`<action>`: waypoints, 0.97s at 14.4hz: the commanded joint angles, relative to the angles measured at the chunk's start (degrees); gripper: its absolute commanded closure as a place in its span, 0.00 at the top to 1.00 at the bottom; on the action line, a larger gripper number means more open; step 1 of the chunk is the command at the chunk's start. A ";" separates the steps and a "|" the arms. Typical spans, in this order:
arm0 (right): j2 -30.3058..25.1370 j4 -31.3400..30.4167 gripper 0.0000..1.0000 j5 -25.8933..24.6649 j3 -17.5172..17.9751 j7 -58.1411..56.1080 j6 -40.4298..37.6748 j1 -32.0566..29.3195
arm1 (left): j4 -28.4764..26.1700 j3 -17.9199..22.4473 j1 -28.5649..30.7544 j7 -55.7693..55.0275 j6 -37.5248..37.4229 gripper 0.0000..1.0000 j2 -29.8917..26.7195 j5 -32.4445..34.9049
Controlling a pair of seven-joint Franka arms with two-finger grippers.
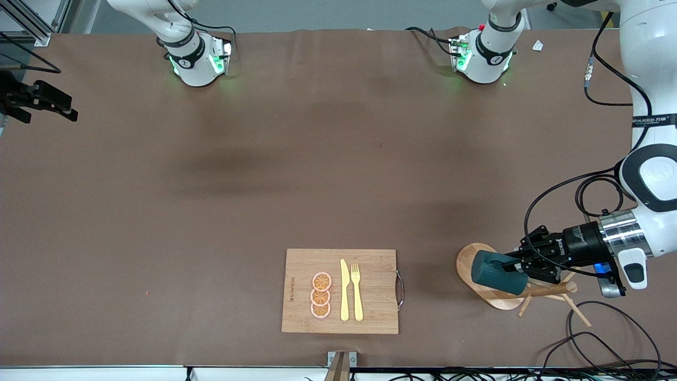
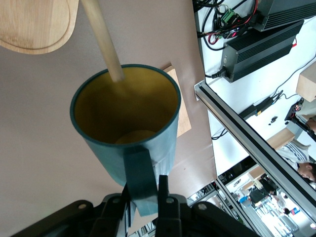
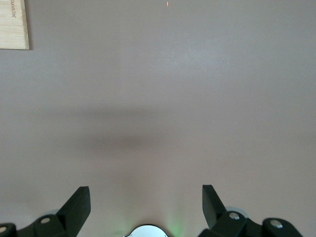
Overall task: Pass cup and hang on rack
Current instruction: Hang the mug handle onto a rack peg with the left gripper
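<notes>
My left gripper [image 1: 517, 267] is shut on the handle [image 2: 140, 173] of the dark teal cup [image 1: 494, 273] and holds it on its side over the rack's oval base [image 1: 467, 260]. The rack's pole [image 1: 550, 289] and thin pegs [image 1: 577, 313] show just under the gripper. In the left wrist view my gripper [image 2: 148, 190] pinches the handle, the cup [image 2: 98, 148] shows its yellowish inside, and a wooden rod of the rack [image 2: 101, 39] reaches past the rim into the cup's mouth. My right gripper [image 3: 144, 190] is open and empty over bare table; it is at the far left edge of the front view.
A wooden cutting board [image 1: 301, 264] with a metal handle lies near the front edge, carrying a yellow knife [image 1: 344, 291], a fork [image 1: 356, 291] and orange slices [image 1: 321, 295]. Loose cables [image 1: 608, 338] lie by the rack at the left arm's end.
</notes>
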 commanded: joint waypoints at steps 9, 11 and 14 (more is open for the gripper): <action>-1.64 -1.09 1.00 -1.02 0.43 0.06 0.37 0.45 | 0.03 -0.40 5.74 3.58 -3.33 0.00 1.74 -6.49; -1.64 -1.09 1.00 -1.02 0.43 0.06 0.20 0.45 | 0.03 -0.40 6.10 3.58 -3.33 0.00 2.09 -6.58; -1.64 -1.09 1.00 -1.02 0.43 -0.03 0.11 0.45 | -0.06 -0.40 6.89 3.58 -3.42 0.00 2.44 -8.95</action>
